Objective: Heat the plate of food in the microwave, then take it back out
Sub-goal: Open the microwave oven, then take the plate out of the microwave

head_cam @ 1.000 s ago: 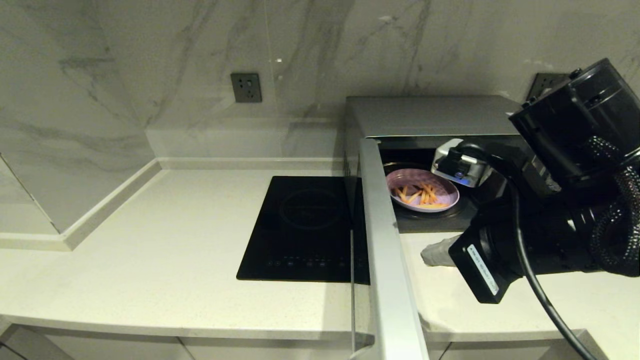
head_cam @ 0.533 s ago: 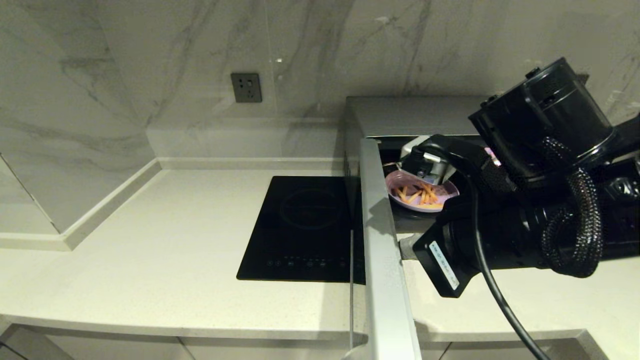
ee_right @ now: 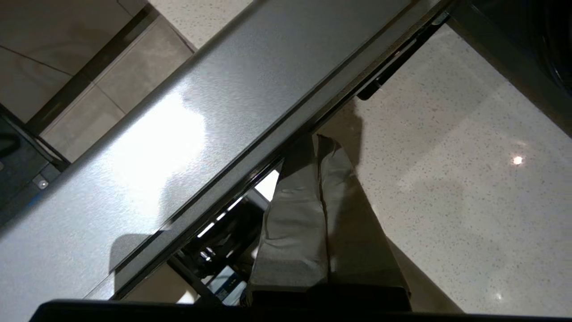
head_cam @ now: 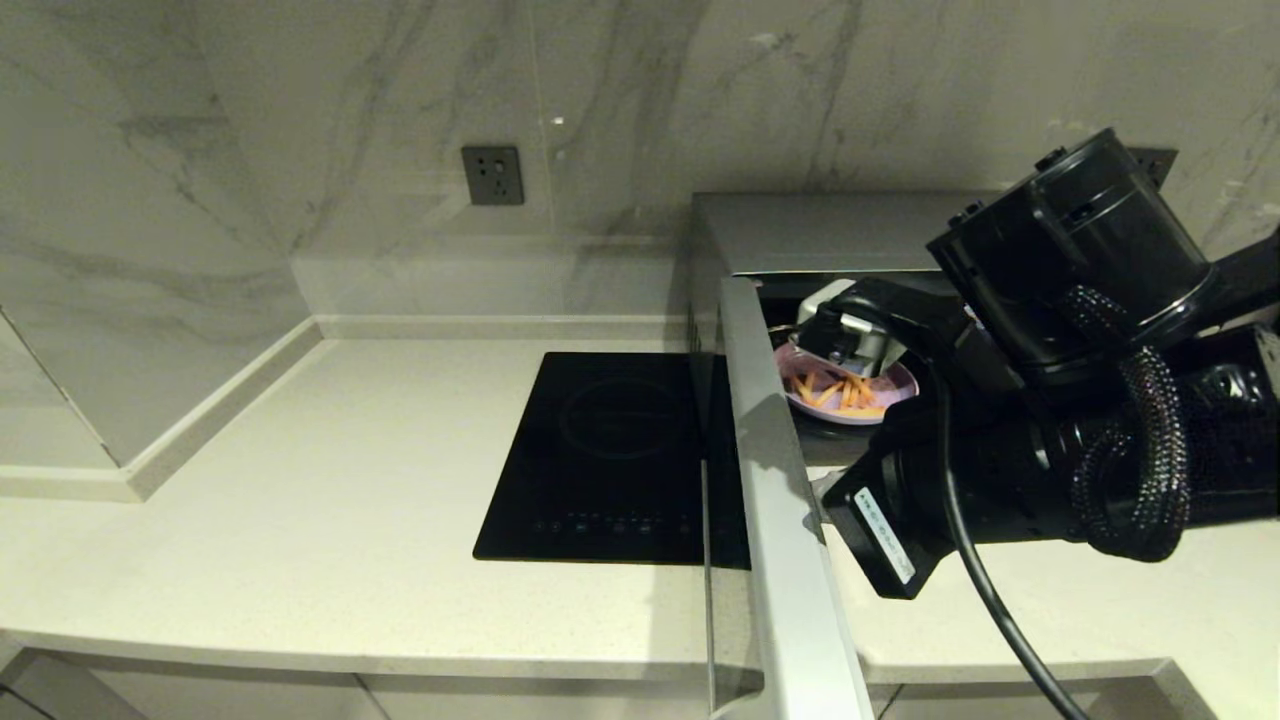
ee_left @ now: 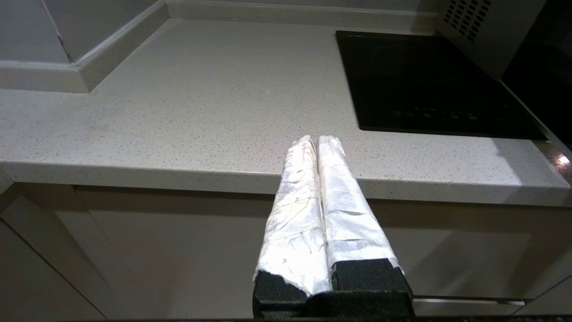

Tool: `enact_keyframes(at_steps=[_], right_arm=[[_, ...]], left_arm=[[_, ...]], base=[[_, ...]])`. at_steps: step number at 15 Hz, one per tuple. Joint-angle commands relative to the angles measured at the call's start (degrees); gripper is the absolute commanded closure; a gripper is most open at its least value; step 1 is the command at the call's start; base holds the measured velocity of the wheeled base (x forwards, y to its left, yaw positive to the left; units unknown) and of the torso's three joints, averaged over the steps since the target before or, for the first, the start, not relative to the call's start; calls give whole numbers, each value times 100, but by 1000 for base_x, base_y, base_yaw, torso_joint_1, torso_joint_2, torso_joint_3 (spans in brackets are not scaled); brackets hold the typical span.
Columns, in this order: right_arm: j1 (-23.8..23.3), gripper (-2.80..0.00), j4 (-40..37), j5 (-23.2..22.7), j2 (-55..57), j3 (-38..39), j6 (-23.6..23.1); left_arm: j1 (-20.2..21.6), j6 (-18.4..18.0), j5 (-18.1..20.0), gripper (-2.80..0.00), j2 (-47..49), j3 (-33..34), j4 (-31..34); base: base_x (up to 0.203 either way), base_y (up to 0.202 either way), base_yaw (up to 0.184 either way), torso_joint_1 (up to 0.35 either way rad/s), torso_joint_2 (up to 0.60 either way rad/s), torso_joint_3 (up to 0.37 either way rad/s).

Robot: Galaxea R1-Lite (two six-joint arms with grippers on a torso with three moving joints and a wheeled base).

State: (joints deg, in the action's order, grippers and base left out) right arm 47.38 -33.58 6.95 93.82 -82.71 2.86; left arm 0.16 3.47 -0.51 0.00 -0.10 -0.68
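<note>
While right claw (ee_right: 318, 142) touches door, plate of food (head_cam: 850, 392) sits inside.

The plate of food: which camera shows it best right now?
Head view. The plate of food sits inside the open microwave, its fries visible, though the right arm covers part of it. The right wrist view shows only the microwave's door and the counter by the shut right pincer; the left wrist view shows no plate.

pale lilac plate of food (head_cam: 850, 392) with orange-yellow sticks, silver-grey microwave (head_cam: 830, 232), black cooktop (head_cam: 610, 455)
</note>
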Motion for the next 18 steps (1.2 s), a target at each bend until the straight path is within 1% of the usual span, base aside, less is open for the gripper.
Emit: enact_keyframes(at_steps=[1,2,3,4,5,7,9,10,12,14,15,18], right_arm=[[-10,0,-17,125,-27,-13,108],[-34,0,-19,300,-37,-27,306],[-55,0,-19,648,-39,-32,630],[-84,0,-18,894,-46,-42,1095],[-224,0,-15,1037,-72,-109,1535],[-670,0,-17,1101,-124,-305,2162],[-1155,0,-17,1259,-98,-413,2995],[-1476,0,-17,1301,-50,-426,3444],[-2101,0,-12,1183,117,-372,4172],[-2616,0,220,874,465,-425,5053],[-2791,0,355,725,654,-449,5270],[-3318,0,451,267,1242,-597,5560]], left_arm=[[2,4,-2,0,0,1,-2],[2,4,-2,0,0,1,-2],[2,4,-2,0,0,1,-2],[2,4,-2,0,0,1,-2],[2,4,-2,0,0,1,-2],[2,4,-2,0,0,1,-2],[2,4,-2,0,0,1,-2],[2,4,-2,0,0,1,-2],[2,4,-2,0,0,1,-2],[2,4,-2,0,0,1,-2],[2,4,-2,0,0,1,-2],[2,4,-2,0,0,1,-2]], base=[[0,0,0,0,0,0],[0,0,0,0,0,0],[0,0,0,0,0,0],[0,0,0,0,0,0],[0,0,0,0,0,0],[0,0,0,0,0,0],[0,0,0,0,0,0],[0,0,0,0,0,0],[0,0,0,0,0,0],[0,0,0,0,0,0],[0,0,0,0,0,0],[0,0,0,0,0,0]])
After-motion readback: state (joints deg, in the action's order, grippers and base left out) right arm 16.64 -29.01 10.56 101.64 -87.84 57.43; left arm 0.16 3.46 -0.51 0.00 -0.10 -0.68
